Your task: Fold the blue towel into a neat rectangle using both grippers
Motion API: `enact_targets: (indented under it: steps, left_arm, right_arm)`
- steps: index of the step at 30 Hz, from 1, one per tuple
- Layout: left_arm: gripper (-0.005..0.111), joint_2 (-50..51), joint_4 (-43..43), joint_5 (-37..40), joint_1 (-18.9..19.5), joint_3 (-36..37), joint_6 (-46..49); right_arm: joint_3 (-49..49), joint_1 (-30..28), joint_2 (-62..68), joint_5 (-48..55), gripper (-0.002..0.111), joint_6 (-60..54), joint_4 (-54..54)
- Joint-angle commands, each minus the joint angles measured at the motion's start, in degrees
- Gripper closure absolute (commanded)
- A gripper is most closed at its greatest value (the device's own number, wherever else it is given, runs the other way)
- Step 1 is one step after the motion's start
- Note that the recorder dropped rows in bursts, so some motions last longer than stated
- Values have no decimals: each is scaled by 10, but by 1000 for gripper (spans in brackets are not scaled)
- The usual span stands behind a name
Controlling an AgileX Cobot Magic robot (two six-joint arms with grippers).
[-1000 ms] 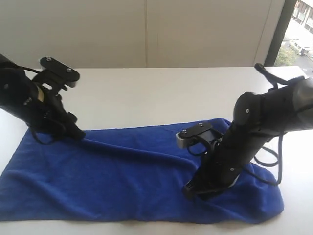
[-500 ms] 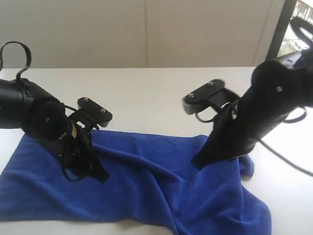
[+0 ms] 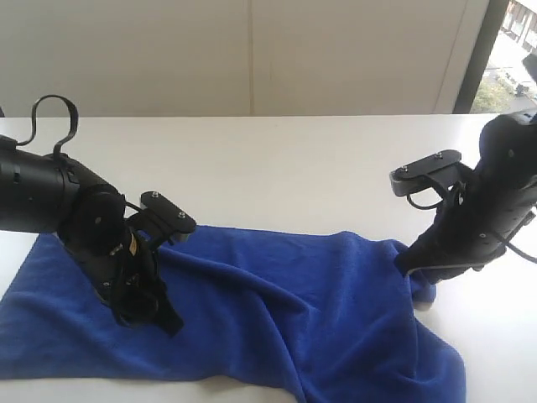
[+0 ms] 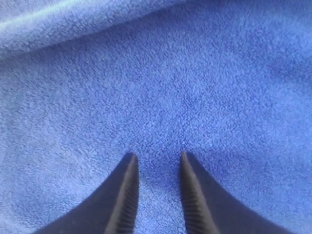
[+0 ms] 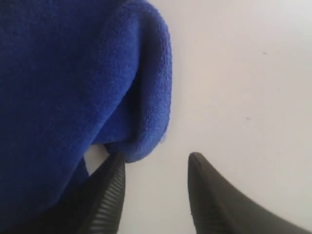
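Right gripper (image 5: 156, 156) gapes beside blue towel (image 5: 68, 73); exterior view hides this.

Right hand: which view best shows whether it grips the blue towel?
Right wrist view: the right hand has fingers apart over table; the blue towel lies with its rolled edge beside one, not between them. Exterior view shows it sideways, tips indistinct; left wrist view lacks it.

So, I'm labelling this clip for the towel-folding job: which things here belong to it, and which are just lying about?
Part of the job: blue towel, left gripper, right gripper.
Only surroundings: white table, wall, window.
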Motion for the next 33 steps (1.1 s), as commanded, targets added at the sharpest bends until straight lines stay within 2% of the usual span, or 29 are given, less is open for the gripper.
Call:
enact_targets:
  steps: [1,4,10,15,18,22,26,33]
  left_arm:
    - [84,21,-3,15,-4,3,11]
    - [88,20,-3,29,-4,-4,21]
    - [88,20,-3,61,-4,-22,21]
    - [92,21,-3,66,-4,-22,21]
    - [107,21,-3,67,-4,-22,21]
    - [107,21,-3,67,-4,-22,20]
    - [107,21,-3,67,-4,-22,20]
    - [107,21,-3,65,-4,-22,20]
  right_arm:
    - [0,-5,34,-22,68,-4,-1]
    - [0,-5,51,-37,68,-4,-1]
    - [0,-5,73,-60,71,-4,-1]
    - [0,-5,81,-62,94,-4,-3]
    - [-11,-5,77,-49,108,-3,-32]
    - [-52,-5,67,4,108,23,-124]
    - [-97,-5,66,61,108,107,-243]
    - [-139,-5,67,27,108,117,-294]
